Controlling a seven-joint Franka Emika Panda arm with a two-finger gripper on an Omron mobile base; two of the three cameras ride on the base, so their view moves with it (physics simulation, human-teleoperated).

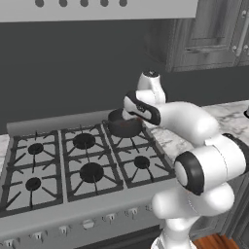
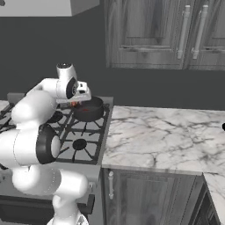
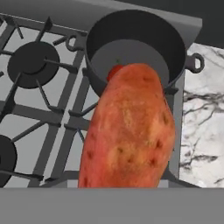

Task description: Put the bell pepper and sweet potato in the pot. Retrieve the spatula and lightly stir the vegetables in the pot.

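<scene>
In the hand view an orange-brown sweet potato [image 3: 129, 131] hangs close in front of the camera, and its bulk hides my fingertips. My gripper [image 2: 78, 100] is shut on it, just left of and above the dark pot [image 2: 90, 110] on the back right burner. Part of the potato [image 2: 74, 104] peeks out below the hand. The pot [image 3: 131, 24] lies just beyond the potato, and the red bell pepper [image 3: 114, 71] sits inside on its floor. From the left, my hand [image 1: 141, 112] hovers over the pot [image 1: 124, 129]. The spatula is out of view.
The stove [image 1: 73, 165] has several burners with black grates. A marble counter [image 2: 162, 136] runs to the right, with wood cabinets [image 2: 176, 35] above it. A small dark object [image 2: 223, 126] sits at the counter's far right edge. A grey wall rises close behind the pot.
</scene>
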